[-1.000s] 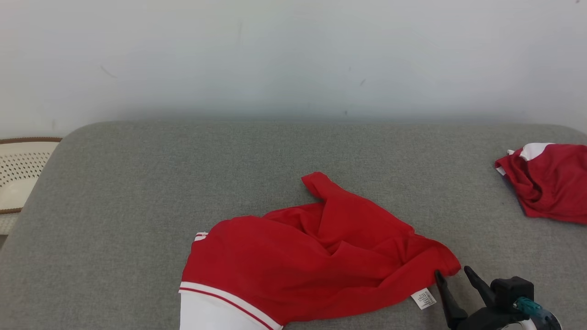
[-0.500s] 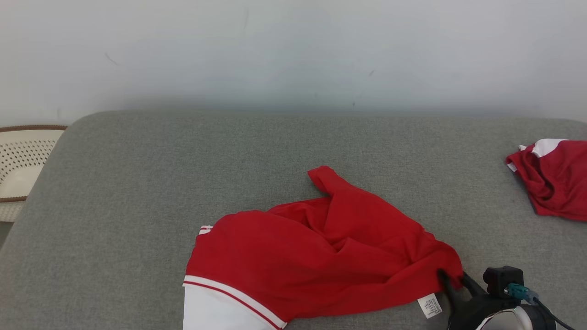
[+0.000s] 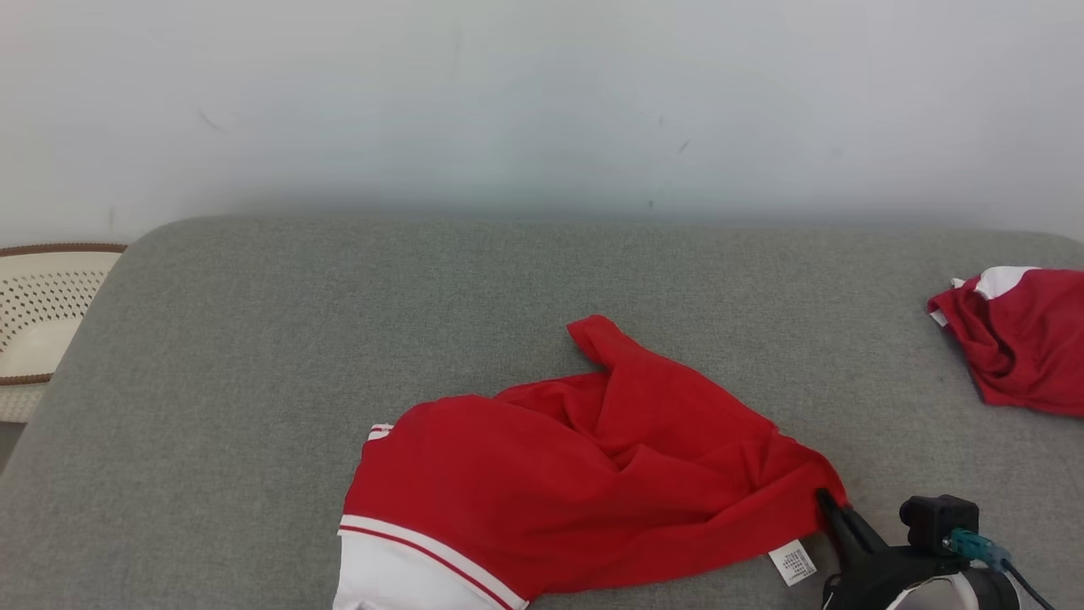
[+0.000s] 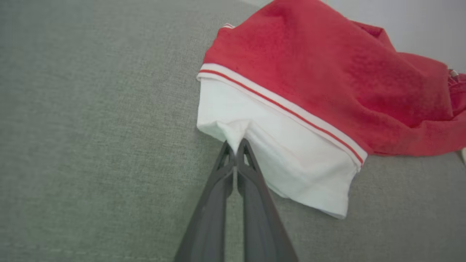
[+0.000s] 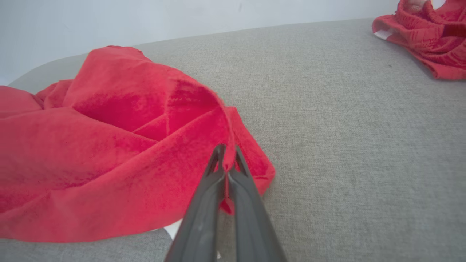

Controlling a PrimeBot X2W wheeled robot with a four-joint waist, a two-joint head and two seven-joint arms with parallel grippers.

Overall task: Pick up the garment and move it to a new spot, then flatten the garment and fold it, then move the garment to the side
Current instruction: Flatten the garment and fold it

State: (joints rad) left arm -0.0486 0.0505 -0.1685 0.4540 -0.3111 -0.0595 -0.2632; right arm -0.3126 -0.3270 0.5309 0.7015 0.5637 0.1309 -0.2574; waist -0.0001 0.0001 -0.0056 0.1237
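The left hand is closed tight. Its two dark fingers are pressed together on a small pinch of white cloth at the near edge of the garment, and the cloth puckers where the tips bite it. The right hand is also closed, gripping a fold of red cloth at the garment's right-hand corner; a sliver of red shows between its fingers. In the head view this hand sits at the lower right, its fingers pointing up and left into that corner. A white care label lies just beside them on the left.

The garment lies crumpled on the near middle of the grey fabric-covered surface. It is mostly red. Its white panel is on the left, set off from the red by a white band with a thin red stripe. The red part is bunched into loose folds, with one peak of cloth pointing towards the far side.

A second red garment with a bit of white lies heaped at the right edge of the surface, well apart from the first. A pale perforated basket with a brown rim stands past the left edge. A plain pale wall rises behind.
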